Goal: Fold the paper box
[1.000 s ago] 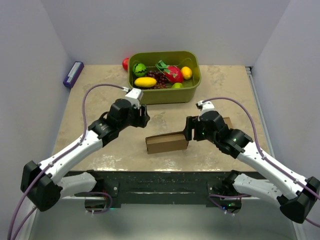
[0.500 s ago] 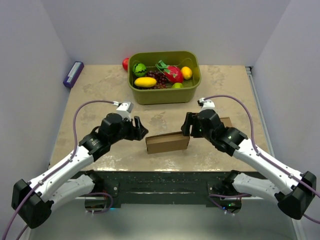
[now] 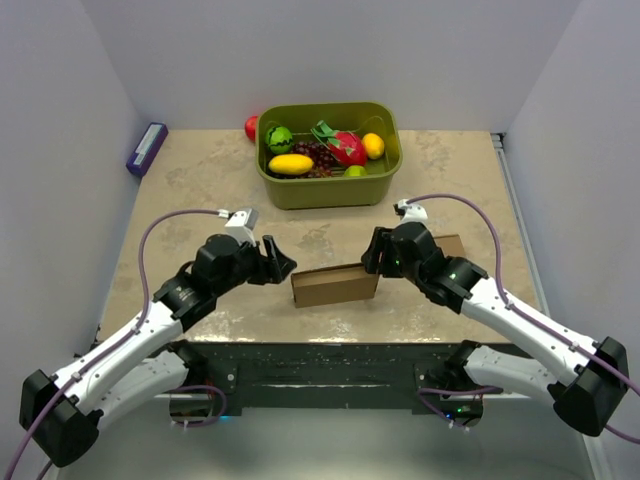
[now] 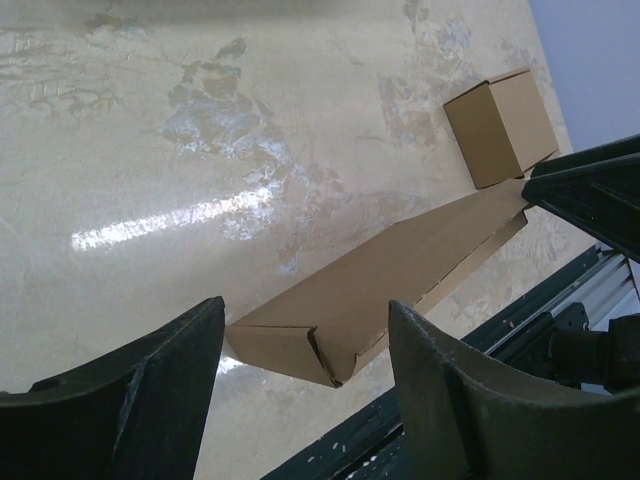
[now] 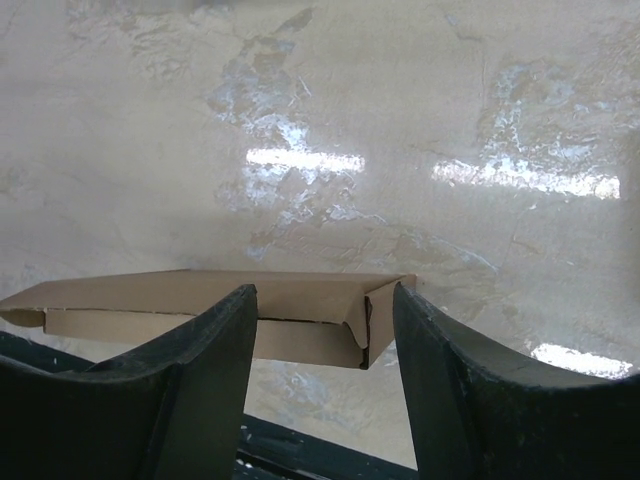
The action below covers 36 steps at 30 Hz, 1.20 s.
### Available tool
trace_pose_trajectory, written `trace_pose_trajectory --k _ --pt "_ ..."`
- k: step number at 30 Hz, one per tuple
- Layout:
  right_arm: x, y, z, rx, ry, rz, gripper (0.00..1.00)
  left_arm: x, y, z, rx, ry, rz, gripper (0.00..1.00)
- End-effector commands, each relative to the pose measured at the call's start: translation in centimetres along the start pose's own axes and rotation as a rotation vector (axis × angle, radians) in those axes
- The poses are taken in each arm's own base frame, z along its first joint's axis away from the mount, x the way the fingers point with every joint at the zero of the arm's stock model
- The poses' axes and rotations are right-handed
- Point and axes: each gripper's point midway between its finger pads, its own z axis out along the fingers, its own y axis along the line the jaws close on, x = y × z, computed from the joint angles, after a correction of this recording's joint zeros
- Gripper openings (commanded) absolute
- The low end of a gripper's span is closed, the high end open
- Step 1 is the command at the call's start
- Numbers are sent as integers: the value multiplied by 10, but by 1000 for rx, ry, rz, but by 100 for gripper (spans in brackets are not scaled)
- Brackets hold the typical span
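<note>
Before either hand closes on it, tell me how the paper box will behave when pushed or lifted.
The paper box is probably light: thin cardboard, hollow at its open end. Lying low and long on the glossy table, it would likely slide or swivel rather than tip. Its creased panels may buckle if squeezed.

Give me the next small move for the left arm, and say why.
Probably ease the left tool forward onto the left end of the paper box. Its fingers are open and lined up with that end but stop short of it, while the right tool, also open, sits at the other end. The box lies with its walls up.
</note>
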Motion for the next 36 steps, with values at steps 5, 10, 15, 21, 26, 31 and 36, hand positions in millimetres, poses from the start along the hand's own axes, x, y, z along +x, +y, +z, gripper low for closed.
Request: trace_pose_trajectory --k 5,10,15,21,26,31,36 --pt "5 -4 1 6 -19 52 51 -7 -13 -5 80 -67 -88 72" --pt "7 -10 -3 13 -37 81 43 1 -14 -2 111 -59 -121 72" --pt "12 -17 -4 26 -37 87 34 4 -15 -1 126 -60 -137 72" --pt "18 -20 -2 28 -25 93 27 7 -19 -1 151 -52 -155 72" --pt "24 -23 1 40 -15 91 25 10 -19 -3 163 -51 -168 71" --pt "25 -25 2 51 -19 90 23 14 -20 -2 171 -32 -161 71" --pt "28 -29 3 64 -16 88 19 20 -12 -5 130 -2 -134 70"
